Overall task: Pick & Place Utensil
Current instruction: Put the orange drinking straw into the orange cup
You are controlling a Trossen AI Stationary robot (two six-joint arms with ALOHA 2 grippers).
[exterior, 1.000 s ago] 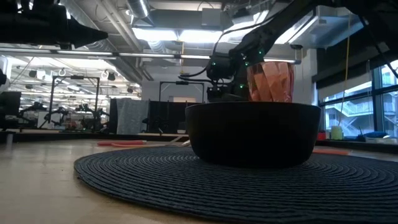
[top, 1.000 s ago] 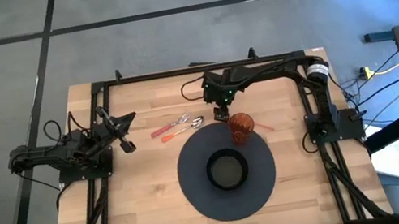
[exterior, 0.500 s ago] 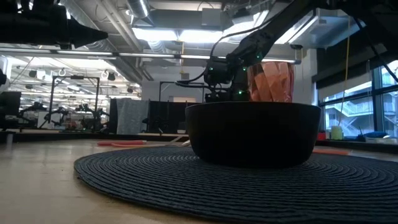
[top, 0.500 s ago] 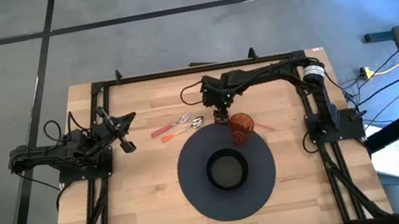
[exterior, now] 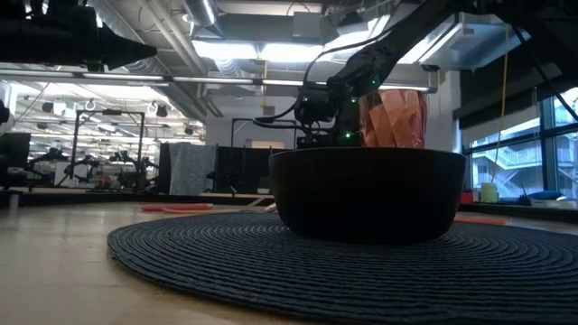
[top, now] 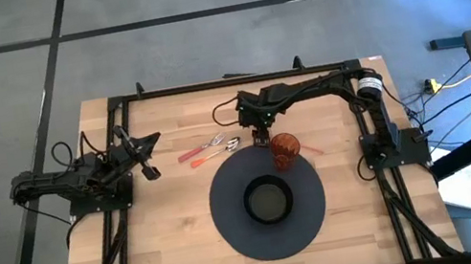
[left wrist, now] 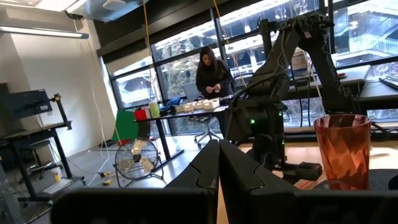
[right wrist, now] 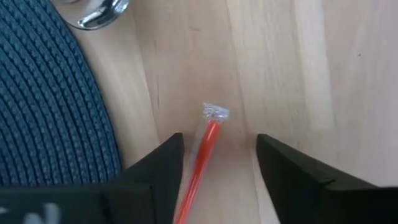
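A fork and a spoon with orange handles (top: 209, 148) lie on the wooden table beside the far left rim of a round dark placemat (top: 234, 234). A dark bowl (top: 267, 200) sits in the middle of the mat, and a faceted orange cup (top: 284, 150) stands at the mat's far edge. My right gripper (right wrist: 219, 140) is open and points down just far of the cup. A thin orange-red stick in clear wrap (right wrist: 207, 146) lies between its fingers, untouched, with the spoon's bowl (right wrist: 99, 12) nearby. My left gripper (top: 146, 165) is shut and waits at the table's left.
A short orange piece (top: 313, 149) lies on the table right of the cup. Black frame rails (top: 227, 82) run along the table's far side. Beyond the table, a person (left wrist: 211, 73) stands at a desk. Bare wood lies on both sides of the mat.
My right arm has come down, bringing its gripper to the table at the spot just far of the cup. The utensils, cup and bowl have stayed where they were.
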